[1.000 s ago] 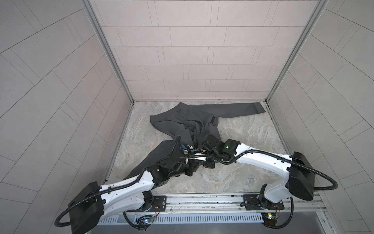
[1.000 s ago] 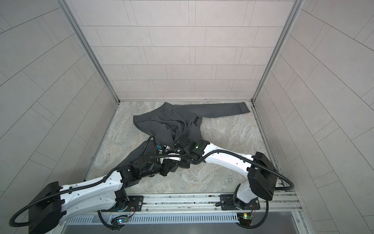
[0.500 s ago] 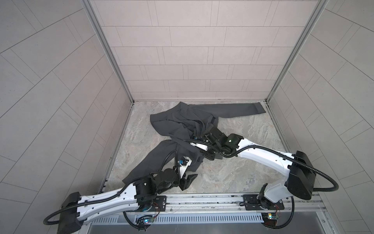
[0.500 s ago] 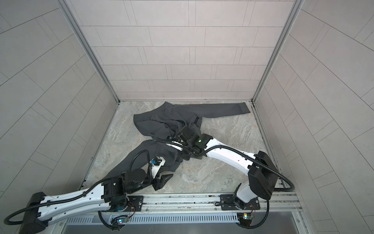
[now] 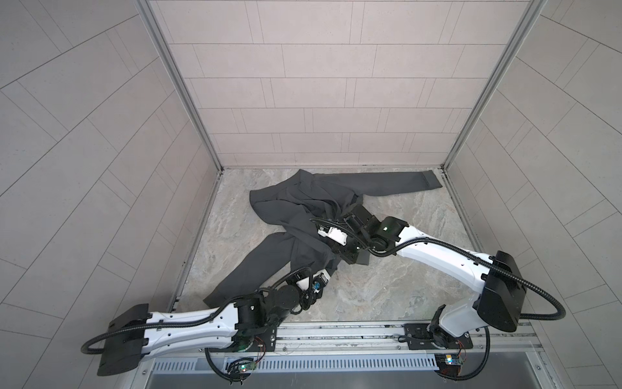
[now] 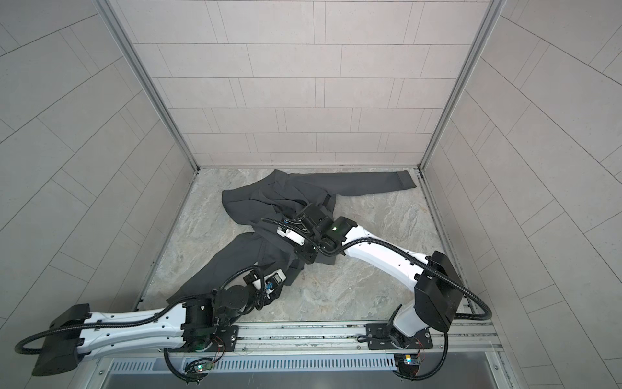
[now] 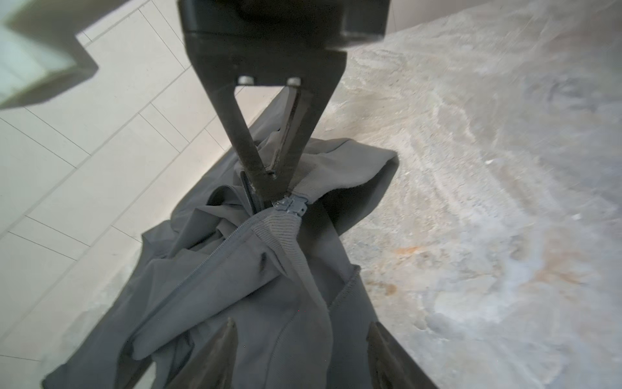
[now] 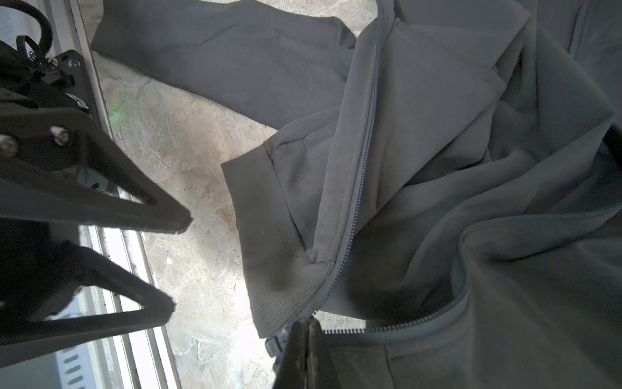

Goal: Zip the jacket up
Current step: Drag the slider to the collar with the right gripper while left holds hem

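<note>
The jacket (image 5: 282, 207) lies crumpled on the marble floor (image 5: 387, 289), toward the far left in both top views. One sleeve (image 5: 397, 183) is stretched flat along the back wall to the right corner, and the other sleeve (image 5: 242, 276) trails toward the near left. The right gripper (image 7: 269, 183) is clamped on the zipper slider (image 7: 290, 204) at the ribbed hem (image 7: 274, 232), its fingers meeting in a tight V right at the slider's end. Its own wrist view shows the same pinch, with the slider beside the closed tips. From the slider the two rows of teeth (image 8: 356, 188) part at once and run well apart (the front gapes along all of its visible length). The left gripper (image 8: 180, 263) is released, its fingers spread with nothing between them. It hangs just beside the hem's corner, near the slider. In the right wrist view a strip of bare floor shows between its tips and the fabric.
</note>
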`<action>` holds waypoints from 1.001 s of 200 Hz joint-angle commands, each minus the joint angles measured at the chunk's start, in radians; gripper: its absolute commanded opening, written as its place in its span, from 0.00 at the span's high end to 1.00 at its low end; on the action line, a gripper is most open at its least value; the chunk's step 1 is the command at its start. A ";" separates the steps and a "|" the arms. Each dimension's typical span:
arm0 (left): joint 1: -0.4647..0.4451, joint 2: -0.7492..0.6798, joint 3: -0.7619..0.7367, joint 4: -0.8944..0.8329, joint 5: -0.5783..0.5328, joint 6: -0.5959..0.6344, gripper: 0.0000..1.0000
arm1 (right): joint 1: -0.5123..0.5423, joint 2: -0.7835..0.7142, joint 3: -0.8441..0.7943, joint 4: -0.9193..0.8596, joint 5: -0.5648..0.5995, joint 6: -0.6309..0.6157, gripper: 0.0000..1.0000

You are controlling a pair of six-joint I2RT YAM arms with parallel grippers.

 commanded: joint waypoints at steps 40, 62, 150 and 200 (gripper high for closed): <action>0.042 0.301 0.054 0.397 -0.016 0.090 0.30 | -0.019 0.002 0.038 -0.040 -0.070 0.037 1.00; 0.068 0.367 0.082 0.468 -0.005 0.092 0.32 | -0.024 0.009 0.045 -0.054 -0.087 0.039 1.00; 0.169 0.497 0.100 0.600 0.095 0.006 0.55 | -0.087 0.016 0.033 -0.056 -0.156 0.082 1.00; 0.169 0.592 0.094 0.731 0.131 -0.007 0.54 | -0.106 0.041 0.057 -0.066 -0.204 0.108 1.00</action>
